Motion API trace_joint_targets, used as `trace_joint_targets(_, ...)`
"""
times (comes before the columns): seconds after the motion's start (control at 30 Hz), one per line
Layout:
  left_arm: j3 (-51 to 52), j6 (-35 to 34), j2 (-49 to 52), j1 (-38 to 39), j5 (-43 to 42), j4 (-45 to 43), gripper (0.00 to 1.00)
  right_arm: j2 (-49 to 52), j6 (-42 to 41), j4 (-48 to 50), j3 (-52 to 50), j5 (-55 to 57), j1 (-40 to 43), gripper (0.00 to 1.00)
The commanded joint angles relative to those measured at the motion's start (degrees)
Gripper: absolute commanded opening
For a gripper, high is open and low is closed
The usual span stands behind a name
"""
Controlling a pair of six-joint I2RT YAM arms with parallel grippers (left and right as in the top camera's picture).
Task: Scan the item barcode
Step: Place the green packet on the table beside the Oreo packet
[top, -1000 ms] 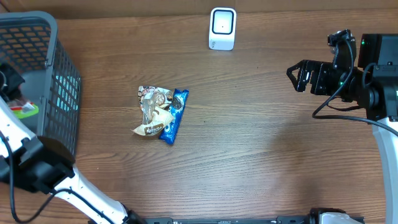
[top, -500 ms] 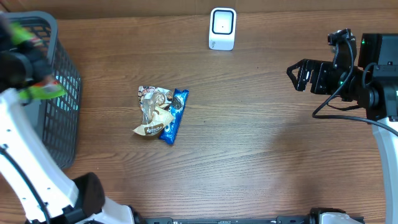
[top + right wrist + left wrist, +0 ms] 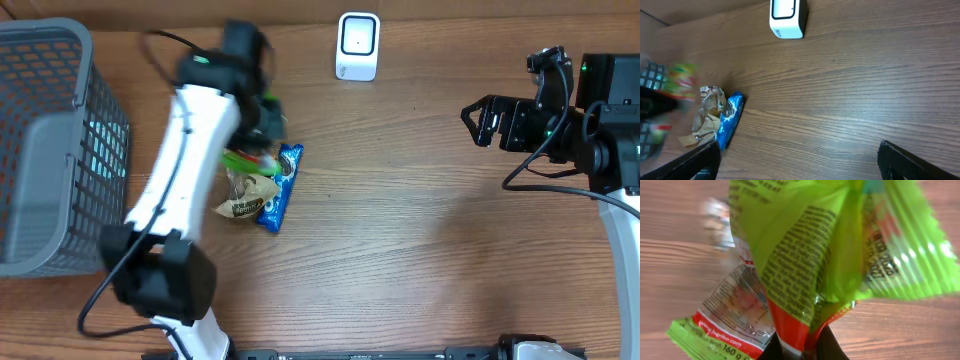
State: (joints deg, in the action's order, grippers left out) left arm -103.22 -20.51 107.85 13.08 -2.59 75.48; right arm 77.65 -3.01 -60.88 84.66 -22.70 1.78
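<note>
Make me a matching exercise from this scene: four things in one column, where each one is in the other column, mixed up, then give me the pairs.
Things
1. green snack bag
2. blue packet
3. white scanner
4. grey basket

Places
A. standing at the far edge of the table
B. pinched in the shut left gripper
C. lying flat beside a crumpled wrapper
D. at the table's edge on the left arm's side

Pairs: 1-B, 2-C, 3-A, 4-D
</note>
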Motion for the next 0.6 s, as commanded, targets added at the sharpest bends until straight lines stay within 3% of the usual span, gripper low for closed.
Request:
trace_joint_targets(0.0, 4.4, -5.0, 1.1, 5.1, -2.2, -4.5, 0.04, -0.2, 0.0, 0.3, 1.2, -0.5, 0.0, 1.00)
trace_joint_targets(0.3, 5.7, -5.5, 5.5, 12.5, -0.1, -10.5, 0.04, -0.2, 0.0, 0.1, 1.2, -0.5, 0.0, 1.00)
trace_joint_targets(0.4, 5.7, -5.4, 5.7, 12.5, 1.8, -9.0, 0.23, -0.2, 0.0, 0.0, 1.2, -0.5, 0.0, 1.00)
trace_joint_targets(0.57, 4.5, -4.0, 5.7, 12.1, 3.1, -6.1, 0.37, -0.1, 0.0, 0.1, 1.2, -0.5, 0.0, 1.00)
